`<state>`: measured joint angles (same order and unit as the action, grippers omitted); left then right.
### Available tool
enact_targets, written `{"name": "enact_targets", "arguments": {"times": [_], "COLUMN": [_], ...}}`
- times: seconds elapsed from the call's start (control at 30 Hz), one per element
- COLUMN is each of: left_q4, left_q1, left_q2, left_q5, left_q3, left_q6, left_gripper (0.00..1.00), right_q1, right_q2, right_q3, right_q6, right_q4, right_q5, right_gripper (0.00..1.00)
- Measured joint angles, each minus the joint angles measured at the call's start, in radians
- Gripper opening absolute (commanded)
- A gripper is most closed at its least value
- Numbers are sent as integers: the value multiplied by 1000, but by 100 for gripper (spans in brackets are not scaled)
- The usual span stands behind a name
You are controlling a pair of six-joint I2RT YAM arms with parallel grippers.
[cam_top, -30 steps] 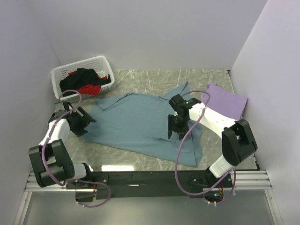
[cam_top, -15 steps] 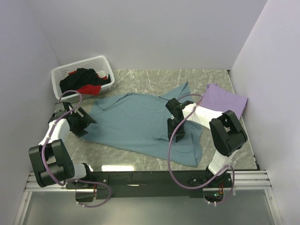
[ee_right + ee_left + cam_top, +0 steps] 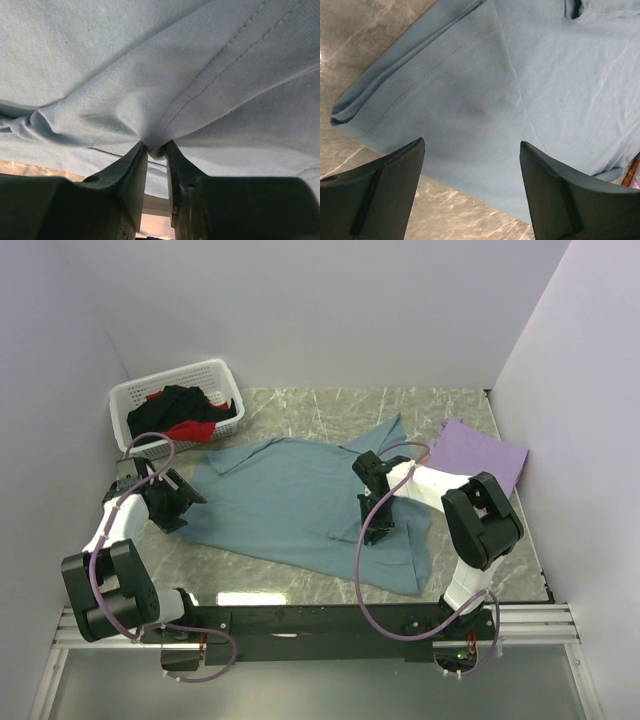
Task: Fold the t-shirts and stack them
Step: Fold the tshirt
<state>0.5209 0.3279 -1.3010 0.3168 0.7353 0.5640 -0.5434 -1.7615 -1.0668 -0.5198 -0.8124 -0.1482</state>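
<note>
Right tool, lower centre of the overhead view: nearly closed, pinching a raised fold of the teal shirt, which lies spread mid-worktop. Left tool: jaws wide, empty, over that shirt's left edge. Purple shirt: folded, right. Black shirt and red shirt: in the basket, upper left.
</note>
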Motion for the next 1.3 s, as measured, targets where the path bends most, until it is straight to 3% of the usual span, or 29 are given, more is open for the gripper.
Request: {"name": "enact_targets", "arguments": {"times": [0.3,0.57,0.8,1.13,1.3], "left_q4": [0,1,1,1,1], "left_q1": [0,0,0,0,0], "left_q2": [8,21,31,31,31], "left_q5": [0,-2,-4,-10,-13], "left_q3": [0,0,0,0,0], "left_q6": [0,0,1,1,1], "left_gripper": [82,83,83,83,83], "right_q1": [0,0,0,0,0], "right_q2": [-2,-77,-203,-284,-298], "right_q3": [-108,-225,-390,-539,-567], "right_q6": [33,75,101,133,146], "right_q4": [-95,-135,-167,-211,-233], "right_q5": [48,70,87,89,86], "right_gripper": [28,14,11,14,24]}}
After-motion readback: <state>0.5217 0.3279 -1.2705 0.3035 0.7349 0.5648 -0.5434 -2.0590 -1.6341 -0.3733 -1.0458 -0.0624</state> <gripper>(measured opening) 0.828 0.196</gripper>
